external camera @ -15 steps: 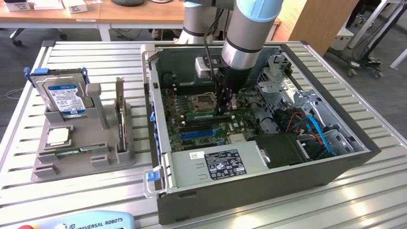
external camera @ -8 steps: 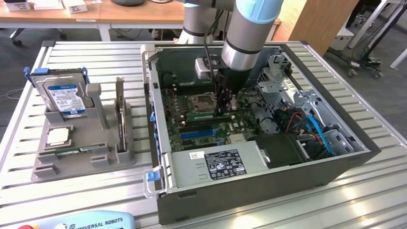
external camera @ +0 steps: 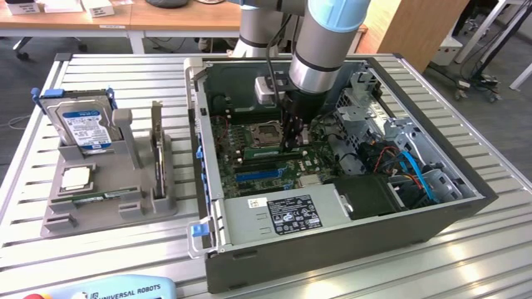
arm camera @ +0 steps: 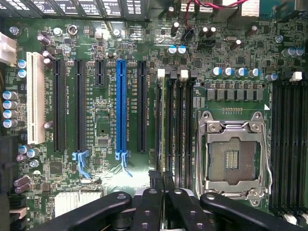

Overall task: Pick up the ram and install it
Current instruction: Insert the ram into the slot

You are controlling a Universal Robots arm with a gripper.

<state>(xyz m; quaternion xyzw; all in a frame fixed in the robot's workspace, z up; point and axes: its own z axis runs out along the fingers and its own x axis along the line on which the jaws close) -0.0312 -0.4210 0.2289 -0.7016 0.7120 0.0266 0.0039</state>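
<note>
My gripper (external camera: 293, 144) reaches straight down into the open computer case (external camera: 349, 249), just above the motherboard beside the processor socket (external camera: 266, 132). In the wrist view its black fingers (arm camera: 147, 207) stand close together, shut on a thin dark edge that I take to be the ram (arm camera: 161, 179), seen end-on. That edge runs parallel to the black memory slots (arm camera: 175, 125), over the ones between the blue card slot (arm camera: 120, 110) and the empty socket (arm camera: 233, 156). Whether it touches a slot I cannot tell.
On the exterior view's left, a grey rack (external camera: 108, 212) holds a hard drive (external camera: 83, 124), an upright card (external camera: 156, 143), a square silver chip (external camera: 75, 179) and a narrow green strip (external camera: 96, 198). Cables and drive bays (external camera: 399, 162) crowd the case's right side. The power supply (external camera: 283, 215) sits at its front.
</note>
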